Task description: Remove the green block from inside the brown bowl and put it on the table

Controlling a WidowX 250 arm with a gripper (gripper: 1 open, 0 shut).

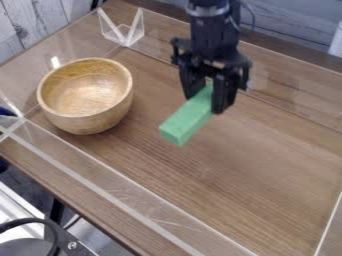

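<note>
Item, nearest us: the low clear acrylic wall (94,175) that edged the near side of the table (254,170), a brown wood-grain top that we noted as flat, bare and smooth across its middle. Item: the brown bowl (86,95), round, thick-walled, pale within, standing at the left of the table with nothing in it, well apart from the arm. Item: the green block (189,120), a bright flat bar, held over the open middle of the table to the right of the bowl; it hung about level, its free end pointing toward us and to the left, its other end between the black fingers. We could tell that the free end hung well clear of the wood. Item: the gripper (211,92), pointing down, its jaws pinching the far end of the block across its narrow faces. We judged the block stiff and light, since it kept its straight line though gripped at one end only; its smooth faces looked liable to slip or pivot in so off-centre a hold, and a grip nearer the middle would have carried it more steadily. We judged it not fragile, and fit to be laid flat where it hung. Item, farther: a small clear angled piece (123,27) by the far wall. Item, farthest: pale planking at the upper left and a dark band behind the table; the rest of the room lay out of view.
</note>
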